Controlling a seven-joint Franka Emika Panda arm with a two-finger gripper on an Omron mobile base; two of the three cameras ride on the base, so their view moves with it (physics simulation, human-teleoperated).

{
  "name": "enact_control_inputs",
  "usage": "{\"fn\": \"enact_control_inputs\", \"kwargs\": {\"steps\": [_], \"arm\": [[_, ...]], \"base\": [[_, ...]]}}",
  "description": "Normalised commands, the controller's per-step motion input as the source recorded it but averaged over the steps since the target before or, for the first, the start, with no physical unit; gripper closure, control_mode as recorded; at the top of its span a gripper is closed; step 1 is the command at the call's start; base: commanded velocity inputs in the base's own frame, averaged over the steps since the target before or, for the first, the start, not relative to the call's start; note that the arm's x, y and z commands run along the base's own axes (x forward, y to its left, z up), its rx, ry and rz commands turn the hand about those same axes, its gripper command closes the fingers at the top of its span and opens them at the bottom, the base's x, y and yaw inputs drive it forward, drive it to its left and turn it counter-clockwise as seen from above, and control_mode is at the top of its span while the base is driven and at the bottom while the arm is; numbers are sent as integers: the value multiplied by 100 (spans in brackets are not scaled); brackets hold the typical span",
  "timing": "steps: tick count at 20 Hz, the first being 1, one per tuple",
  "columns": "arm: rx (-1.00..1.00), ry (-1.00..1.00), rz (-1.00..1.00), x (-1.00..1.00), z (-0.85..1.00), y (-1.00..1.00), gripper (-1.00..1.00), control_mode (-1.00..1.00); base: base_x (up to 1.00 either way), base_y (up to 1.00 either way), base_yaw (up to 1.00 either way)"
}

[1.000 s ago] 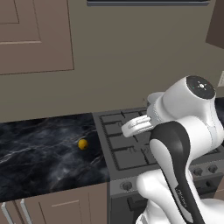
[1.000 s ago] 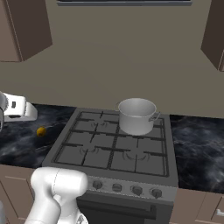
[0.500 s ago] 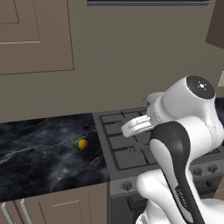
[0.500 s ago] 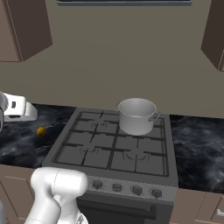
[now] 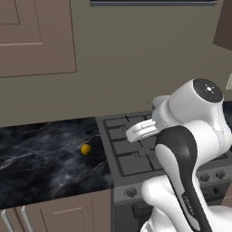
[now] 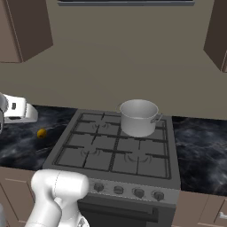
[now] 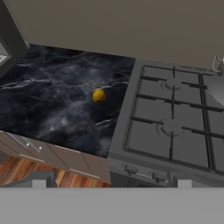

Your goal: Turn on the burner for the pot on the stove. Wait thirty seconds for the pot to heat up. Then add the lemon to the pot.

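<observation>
With nothing displaced from a moment ago, the tool stays wide and empty high above the small yellow lemon (image 7: 99, 96) resting on the black marble worktop (image 7: 48, 96), while the shiny steel pot (image 6: 138, 117) waits on the dark gas stove (image 6: 115, 153)'s rear burner.

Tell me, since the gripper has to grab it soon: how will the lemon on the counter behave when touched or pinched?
The lemon looks nearly round and lies free on the smooth black marble counter, so a sideways nudge would probably make it roll. It is small and looks firm, so it should be light and keep its shape. Its curved skin may slip from an off-centre pinch.
</observation>
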Motion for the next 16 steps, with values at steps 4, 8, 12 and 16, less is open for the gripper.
{"fn": "enact_control_inputs", "kwargs": {"steps": [4, 8, 12, 16], "arm": [[0, 0, 0, 0, 0, 0, -100, -100], [0, 0, 0, 0, 0, 0, -100, -100], [0, 0, 0, 0, 0, 0, -100, -100], [0, 0, 0, 0, 0, 0, -100, -100]], "base": [[0, 0, 0], [0, 0, 0], [0, 0, 0], [0, 0, 0]]}}
